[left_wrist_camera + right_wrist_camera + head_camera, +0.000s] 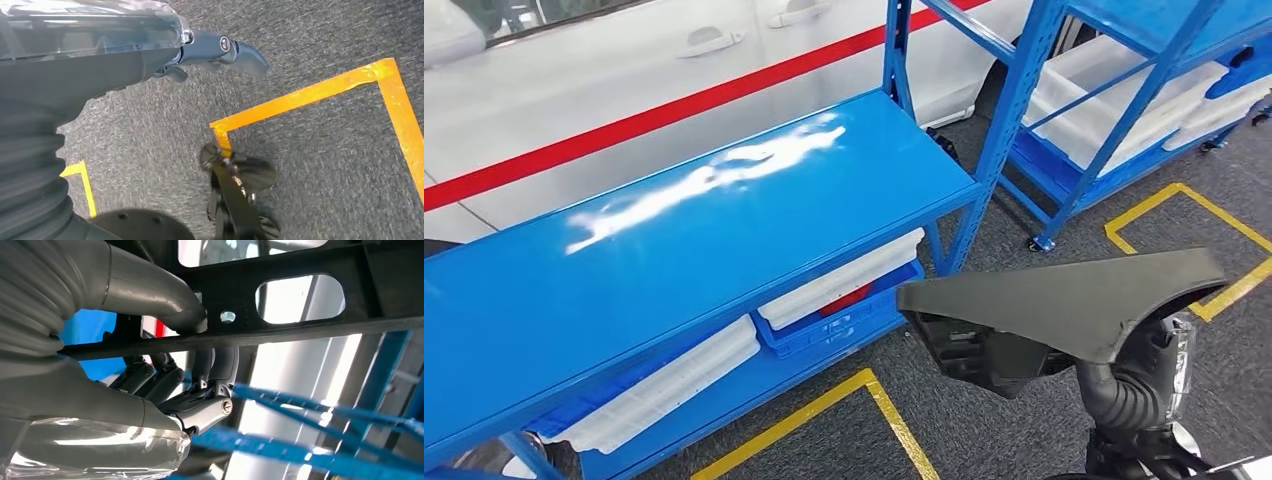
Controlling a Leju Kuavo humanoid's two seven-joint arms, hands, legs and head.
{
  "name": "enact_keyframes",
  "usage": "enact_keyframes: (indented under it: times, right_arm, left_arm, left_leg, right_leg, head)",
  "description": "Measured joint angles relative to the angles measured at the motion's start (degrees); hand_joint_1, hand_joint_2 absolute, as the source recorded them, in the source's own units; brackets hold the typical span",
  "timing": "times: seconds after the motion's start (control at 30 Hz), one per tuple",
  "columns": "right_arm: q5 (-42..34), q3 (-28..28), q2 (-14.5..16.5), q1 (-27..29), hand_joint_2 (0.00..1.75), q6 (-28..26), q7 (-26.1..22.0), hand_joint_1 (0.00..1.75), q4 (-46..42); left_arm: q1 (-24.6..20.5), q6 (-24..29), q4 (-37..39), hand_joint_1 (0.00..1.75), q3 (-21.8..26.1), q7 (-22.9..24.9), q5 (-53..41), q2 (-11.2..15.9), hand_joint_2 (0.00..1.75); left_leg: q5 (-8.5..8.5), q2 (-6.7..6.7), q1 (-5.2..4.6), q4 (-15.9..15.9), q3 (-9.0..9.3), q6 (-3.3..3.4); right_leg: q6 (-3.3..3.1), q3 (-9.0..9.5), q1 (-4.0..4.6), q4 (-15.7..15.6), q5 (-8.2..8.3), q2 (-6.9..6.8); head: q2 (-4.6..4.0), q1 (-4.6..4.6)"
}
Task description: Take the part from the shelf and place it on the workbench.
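Note:
The part [1064, 295] is a flat black plastic panel with a wide curved edge, held in the air to the right of the blue shelf [724, 220], over the grey floor. My right hand [165, 385] grips it from below: the thumb lies over a black rib of the part [300, 335] and the darker fingers curl under it. In the head view the panel covers most of that hand, and the ribbed right wrist [1129, 390] rises beneath it. My left hand [215, 50] hangs over the carpet, fingers out straight, holding nothing.
The shelf's glossy top board is bare. White trays [834, 285] and a blue crate [844, 325] sit on its lower level. A second blue rack [1124, 110] stands at the right. Yellow floor tape [884, 410] marks bays on the floor. A white car body [624, 80] stands behind.

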Motion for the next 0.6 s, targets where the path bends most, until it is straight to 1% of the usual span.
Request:
enact_keyframes:
  times: [0.03, 0.07, 0.1, 0.13, 0.17, 0.2, 0.23, 0.27, 0.3, 0.33, 0.37, 0.4, 0.43, 0.47, 0.5, 0.53, 0.57, 0.6]
  right_arm:
    - [-0.1, -0.5, 0.2, 1.0, 1.75, 0.4, -0.2, 1.75, 0.0]
    - [-0.1, -0.9, 0.4, 2.1, 1.75, 0.9, -0.5, 1.75, 0.0]
    - [-0.2, -1.3, 0.5, 3.0, 1.75, 1.2, -0.9, 1.75, 0.0]
    - [-0.2, -1.7, 0.7, 3.8, 1.75, 1.6, -1.2, 1.75, 0.1]
    - [-0.3, -2.0, 0.9, 4.5, 1.75, 1.9, -1.5, 1.75, 0.1]
    - [-0.4, -2.2, 1.1, 5.1, 1.75, 2.1, -1.7, 1.75, 0.2]
    - [-0.7, -2.5, 1.2, 5.7, 1.75, 2.4, -2.0, 1.75, 0.3]
    - [-1.0, -2.7, 1.4, 6.3, 1.75, 2.8, -2.3, 1.75, 0.4]
    - [-1.4, -2.9, 1.5, 6.8, 1.75, 3.0, -2.6, 1.75, 0.5]
    - [-1.8, -3.1, 1.7, 7.4, 1.75, 3.3, -2.8, 1.75, 0.6]
    - [-2.2, -3.4, 1.8, 7.8, 1.75, 3.6, -3.0, 1.75, 0.7]
    - [-2.6, -3.6, 1.9, 8.1, 1.75, 3.8, -3.1, 1.75, 0.8]
    - [-2.9, -3.8, 1.9, 8.2, 1.75, 4.1, -3.2, 1.75, 0.9]
    - [-3.2, -3.9, 2.0, 8.3, 1.75, 4.3, -3.2, 1.75, 1.2]
    - [-3.5, -3.9, 2.0, 8.3, 1.75, 4.5, -3.3, 1.75, 1.5]
    - [-3.6, -3.9, 2.0, 8.4, 1.75, 4.7, -3.3, 1.75, 1.9]
    - [-3.7, -3.9, 2.1, 8.5, 1.75, 4.9, -3.3, 1.75, 2.3]
    - [-3.8, -3.9, 2.1, 8.5, 1.75, 5.0, -3.4, 1.75, 2.7]
  left_arm:
    - [0.1, 0.5, 0.0, 0.00, 0.3, 0.1, 0.6, 0.0, 1.75]
    - [0.2, 1.0, 0.0, 0.00, 0.6, 0.2, 1.1, 0.0, 1.75]
    - [0.2, 1.4, 0.0, 0.00, 1.0, 0.2, 1.5, 0.0, 1.75]
    - [0.3, 1.9, 0.0, 0.00, 1.3, 0.3, 1.8, 0.0, 1.75]
    - [0.3, 2.2, 0.0, 0.00, 1.5, 0.3, 2.0, 0.0, 1.75]
    - [0.3, 2.6, 0.0, 0.00, 1.8, 0.3, 2.2, -0.1, 1.75]
    - [0.3, 3.0, 0.1, 0.00, 2.0, 0.3, 2.4, -0.1, 1.75]
    - [0.2, 3.5, 0.1, 0.00, 2.2, 0.4, 2.6, -0.2, 1.75]
    - [0.2, 3.9, 0.1, 0.00, 2.3, 0.4, 2.6, -0.3, 1.75]
    - [0.1, 4.3, 0.1, 0.00, 2.4, 0.4, 2.7, -0.6, 1.75]
    - [0.0, 4.7, 0.1, 0.00, 2.5, 0.5, 2.7, -0.7, 1.75]
    - [0.0, 5.2, 0.1, 0.00, 2.6, 0.5, 2.8, -0.9, 1.75]
    - [0.0, 5.7, 0.2, 0.00, 2.6, 0.7, 2.8, -1.1, 1.75]
    - [0.0, 6.3, 0.2, 0.00, 2.7, 0.8, 2.9, -1.1, 1.75]
    - [0.1, 7.0, 0.2, 0.00, 2.7, 1.1, 3.0, -1.2, 1.75]
    - [0.1, 7.8, 0.2, 0.00, 2.7, 1.4, 3.1, -1.4, 1.75]
    - [0.1, 8.7, 0.2, 0.00, 2.8, 1.8, 3.3, -1.7, 1.75]
    - [0.0, 9.6, 0.2, 0.00, 2.8, 2.1, 3.4, -1.9, 1.75]
  left_leg:
    - [-0.46, -0.16, -0.01, 2.5, -1.26, 0.05]
    - [0.29, -0.25, -0.02, 2.8, -1.61, 0.16]
    - [2.09, -0.48, -0.02, 0.8, -0.92, 0.35]
    - [4.50, -1.20, -0.02, -2.9, 0.57, 0.62]
    - [6.28, -2.69, 0.02, -6.9, 2.17, 0.91]
    - [7.46, -4.01, 0.06, -10.0, 3.42, 1.09]
    - [7.92, -5.00, 0.01, -11.9, 4.14, 1.20]
    - [7.78, -5.38, -0.09, -12.5, 4.38, 1.31]
    - [7.92, -4.78, -0.22, -12.8, 4.51, 1.46]
    - [8.16, -4.07, -0.19, -13.1, 4.71, 1.78]
    - [8.44, -3.35, -0.11, -13.5, 4.92, 2.19]
    - [8.74, -2.55, 0.00, -13.9, 5.10, 2.56]
    - [8.95, -1.75, 0.07, -14.2, 5.17, 2.82]
    - [8.98, -0.93, -0.05, -14.3, 5.16, 2.99]
    - [8.96, -0.07, -0.16, -14.3, 5.12, 3.07]
    - [8.91, 0.80, -0.25, -14.3, 5.10, 3.08]
    - [8.84, 1.66, -0.31, -14.3, 5.12, 3.05]
    - [8.75, 2.42, -0.34, -14.3, 5.19, 2.96]
  right_leg:
    - [-0.07, 0.01, 0.12, 0.1, -0.01, 0.81]
    - [-0.08, 0.03, 0.22, 0.1, -0.01, 1.70]
    - [-0.06, 0.05, 0.27, 0.2, -0.03, 2.62]
    - [-0.01, 0.06, 0.29, 0.4, -0.06, 3.50]
    - [0.10, 0.03, 0.31, 0.5, -0.09, 4.28]
    - [0.33, -0.07, 0.31, 0.7, -0.09, 5.01]
    - [0.66, -0.23, 0.23, 0.7, -0.05, 5.69]
    - [1.09, -0.40, 0.09, 0.7, 0.07, 6.36]
    - [1.60, -0.57, -0.01, 0.6, 0.26, 7.09]
    - [1.97, -0.66, -0.12, 0.5, 0.37, 7.35]
    - [2.28, -0.89, -0.05, 0.9, 0.10, 6.59]
    - [2.48, -1.53, 0.07, 2.1, -0.78, 5.12]
    - [2.61, -2.63, 0.12, 4.5, -2.27, 3.22]
    - [2.82, -4.36, 0.17, 8.1, -4.26, 1.48]
    - [3.01, -6.23, 0.09, 12.0, -6.11, 0.56]
    - [3.21, -7.66, -0.03, 15.1, -7.21, 0.13]
    - [3.35, -8.18, -0.15, 16.5, -7.29, -0.13]
    - [3.43, -7.35, -0.25, 15.2, -6.21, -0.39]
  head:
    - [0.00, 0.00]
    - [0.00, 0.00]
    - [0.00, 0.00]
    - [0.00, 0.00]
    - [0.00, 0.00]
    - [0.00, -0.01]
    - [0.00, 0.00]
    - [0.00, -0.01]
    - [0.00, -0.01]
    - [0.00, -0.01]
    - [0.00, 0.00]
    - [0.00, 0.01]
    - [0.00, 0.02]
    - [0.00, 0.03]
    - [0.00, 0.02]
    - [0.00, 0.02]
    - [0.00, 0.02]
    - [0.00, 0.02]
